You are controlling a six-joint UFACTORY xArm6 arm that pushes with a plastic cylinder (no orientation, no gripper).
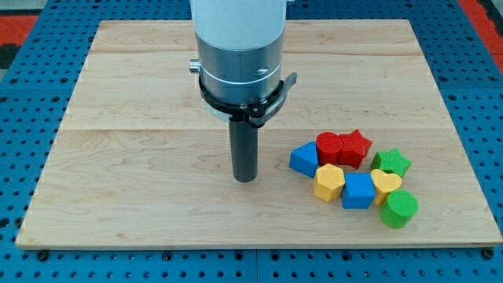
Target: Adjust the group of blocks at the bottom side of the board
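Observation:
My tip (pixel 246 178) rests on the wooden board (pixel 141 157), left of a tight cluster of blocks at the view's lower right. Nearest is a blue block (pixel 303 159), about a block's width to the right of my tip. Behind it sit a red round block (pixel 330 147) and a red star (pixel 356 147). Below are a yellow hexagon (pixel 328 182), a blue block (pixel 358 191) and a yellow heart (pixel 386 185). A green star (pixel 391 163) and a green cylinder (pixel 399 208) close the right side. My tip touches none of them.
The arm's white and grey body (pixel 240 55) hangs over the board's upper middle. A blue perforated table (pixel 23 157) surrounds the board. The board's bottom edge (pixel 251 246) runs just below the green cylinder.

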